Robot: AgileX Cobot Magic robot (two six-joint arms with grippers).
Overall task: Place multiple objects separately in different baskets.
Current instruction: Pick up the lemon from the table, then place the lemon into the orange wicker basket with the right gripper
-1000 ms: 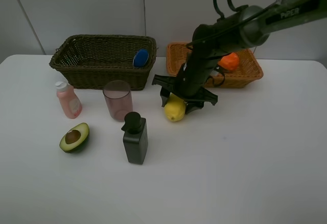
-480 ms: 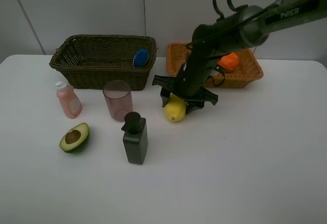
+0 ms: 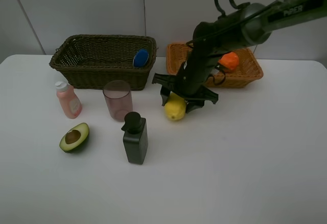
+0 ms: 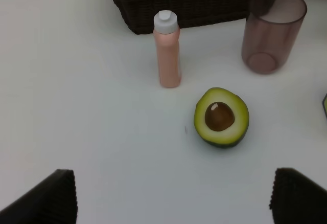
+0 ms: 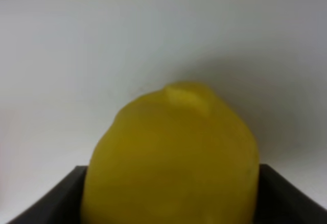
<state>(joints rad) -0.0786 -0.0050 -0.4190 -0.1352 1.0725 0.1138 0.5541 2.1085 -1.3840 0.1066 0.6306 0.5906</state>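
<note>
- If lifted too fast, could lose the lemon (image 3: pixel 175 109): round and smooth-skinned, pinched near its upper end by the right gripper (image 3: pixel 180 101); would likely roll across the table (image 3: pixel 255 157) toward the black pump bottle (image 3: pixel 135 138).
- If carried low toward upper right of frame, could clip the near rim of the orange-tan basket (image 3: pixel 245 80), which holds the orange (image 3: pixel 229 60).
- Right jaws: closed part-way onto the lemon, one finger at each side in the wrist view; cannot tell whether lemon touches the table or hangs just clear.
- Right arm pose: enters from upper right, slopes down to frame centre, wrist pointing almost straight down, just in front of the gap between dark basket (image 3: pixel 102 76) and orange-tan basket.
- Left gripper (image 4: pixel 173 203): jaws spread to full width, holding nothing; hovers over the table near the avocado half (image 4: pixel 221 116), pink bottle (image 4: pixel 167 50) beyond.
- Lemon location: centre of frame, directly under the right gripper.
</note>
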